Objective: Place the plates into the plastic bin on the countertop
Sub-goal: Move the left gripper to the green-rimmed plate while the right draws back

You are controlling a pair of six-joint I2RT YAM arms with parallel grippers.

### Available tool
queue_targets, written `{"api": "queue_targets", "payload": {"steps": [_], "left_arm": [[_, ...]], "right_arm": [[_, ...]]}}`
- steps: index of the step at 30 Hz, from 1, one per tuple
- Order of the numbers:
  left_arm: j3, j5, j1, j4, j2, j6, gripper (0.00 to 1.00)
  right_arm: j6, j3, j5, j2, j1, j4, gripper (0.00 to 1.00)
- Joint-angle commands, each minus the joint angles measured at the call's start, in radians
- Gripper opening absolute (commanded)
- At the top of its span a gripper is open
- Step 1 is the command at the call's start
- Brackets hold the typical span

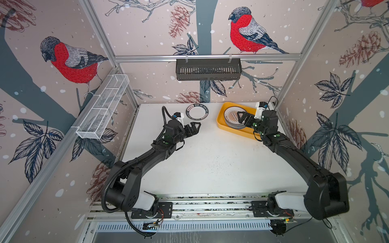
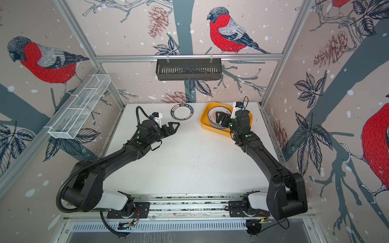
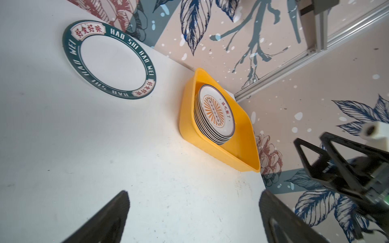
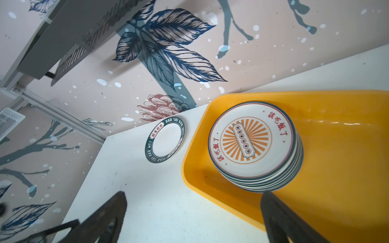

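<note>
In both top views one plate (image 1: 197, 112) (image 2: 181, 113) with a dark lettered rim lies flat at the back of the white countertop (image 1: 210, 157). The yellow plastic bin (image 1: 221, 124) (image 4: 336, 157) sits in the back right corner. It holds a stack of several plates (image 1: 230, 117) (image 4: 248, 141) with an orange sunburst plate on top. My right gripper (image 1: 240, 118) (image 4: 193, 195) hangs open and empty high above the countertop. Both fingers show over the bin in the top views. My left gripper (image 1: 194, 126) (image 3: 193, 195) stands open and empty a little in front of the lone plate (image 3: 109, 59).
A black slatted basket (image 1: 208, 69) hangs on the back wall rail. A white wire mesh rack (image 1: 103, 109) runs along the left wall. Aluminium rails (image 1: 210, 202) carry both arm bases at the front. The bin lies close to the right wall.
</note>
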Motion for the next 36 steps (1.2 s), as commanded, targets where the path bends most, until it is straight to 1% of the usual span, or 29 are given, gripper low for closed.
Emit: {"api": "queue_targets", "payload": {"steps": [1, 6, 8, 13, 17, 25, 36], "left_arm": [[0.035, -0.015, 0.032, -0.043, 0.048, 0.021, 0.96], [0.090, 0.009, 0.095, -0.059, 0.150, 0.022, 0.96], [0.121, 0.024, 0.115, -0.070, 0.194, 0.032, 0.96], [0.201, 0.045, 0.143, -0.104, 0.289, 0.048, 0.96], [0.242, 0.048, 0.154, -0.104, 0.347, 0.040, 0.96], [0.311, 0.048, 0.169, -0.112, 0.443, 0.026, 0.96], [0.396, 0.037, 0.190, -0.130, 0.535, 0.009, 0.96]], "right_arm": [[-0.099, 0.007, 0.070, -0.016, 0.047, 0.025, 1.00], [-0.147, 0.008, 0.053, -0.014, 0.116, 0.051, 1.00], [-0.174, 0.014, 0.072, -0.007, 0.155, 0.056, 1.00], [-0.239, 0.029, 0.136, 0.013, 0.233, 0.058, 1.00], [-0.253, 0.034, 0.134, 0.026, 0.263, 0.074, 1.00], [-0.293, 0.046, 0.134, 0.047, 0.281, 0.100, 1.00], [-0.309, 0.050, 0.181, 0.057, 0.279, 0.127, 1.00]]}}
